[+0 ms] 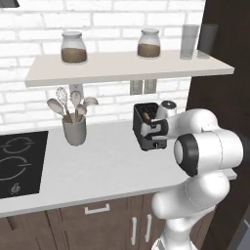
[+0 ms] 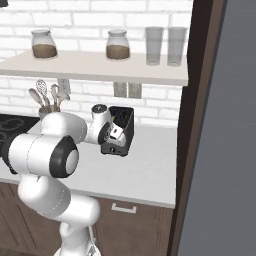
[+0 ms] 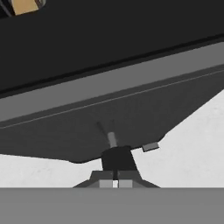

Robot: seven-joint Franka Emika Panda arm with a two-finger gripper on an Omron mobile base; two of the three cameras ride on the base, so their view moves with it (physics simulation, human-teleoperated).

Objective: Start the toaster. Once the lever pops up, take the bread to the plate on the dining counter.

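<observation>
Right now the closed gripper [image 3: 116, 183] presses at the toaster's [image 1: 145, 128] front, probably on its lever. Bread [image 3: 25, 5] sits in the slot on the wall counter [image 1: 107, 166], so toasting and carrying to the plate remain.

One toaster [image 1: 146, 128], one bread slice [image 1: 145, 116], two jars [image 1: 73, 48], two glasses [image 1: 189, 42], one utensil cup [image 1: 74, 130], one cooktop [image 1: 19, 163].

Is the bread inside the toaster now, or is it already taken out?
Inside. The left base view shows the bread sitting in the top slot of the toaster; the hand view shows its golden corner at the black top.
</observation>
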